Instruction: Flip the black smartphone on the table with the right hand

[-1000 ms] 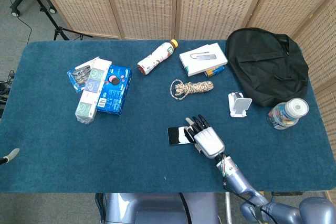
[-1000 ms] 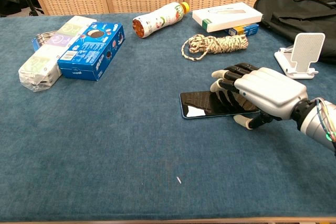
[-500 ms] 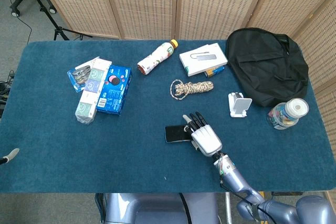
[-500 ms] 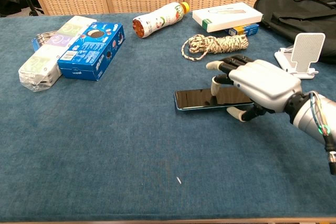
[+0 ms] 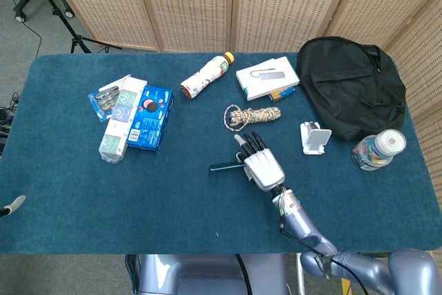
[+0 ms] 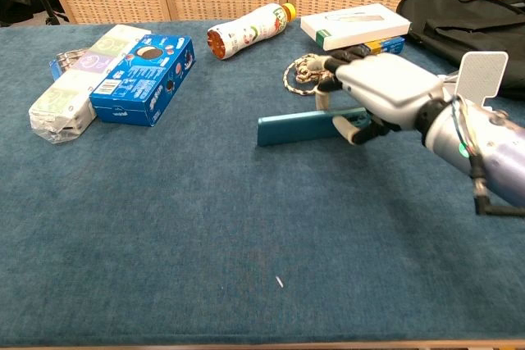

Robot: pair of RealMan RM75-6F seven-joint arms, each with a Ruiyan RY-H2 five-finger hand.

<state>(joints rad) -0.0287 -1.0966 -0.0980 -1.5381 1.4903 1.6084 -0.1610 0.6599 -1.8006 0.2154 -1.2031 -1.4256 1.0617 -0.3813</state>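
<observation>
Table (image 5: 69, 191) covered in blue cloth, bearing all items. Black bag (image 5: 352, 84) lies at the far right corner. Right hand (image 5: 261, 165) sits near the table's centre, thumb and index finger curled around the smartphone (image 6: 295, 129), which stands on its long edge with its teal back facing the chest camera; the thumb (image 6: 349, 127) presses this near face, the index finger holds the far side, the other fingers stretch out beyond the phone. Coiled rope (image 5: 252, 115) lies just beyond the hand. Blue snack box (image 6: 143, 79) rests well apart at left. Left hand is outside both views but for a fingertip at the left edge of the head view.
</observation>
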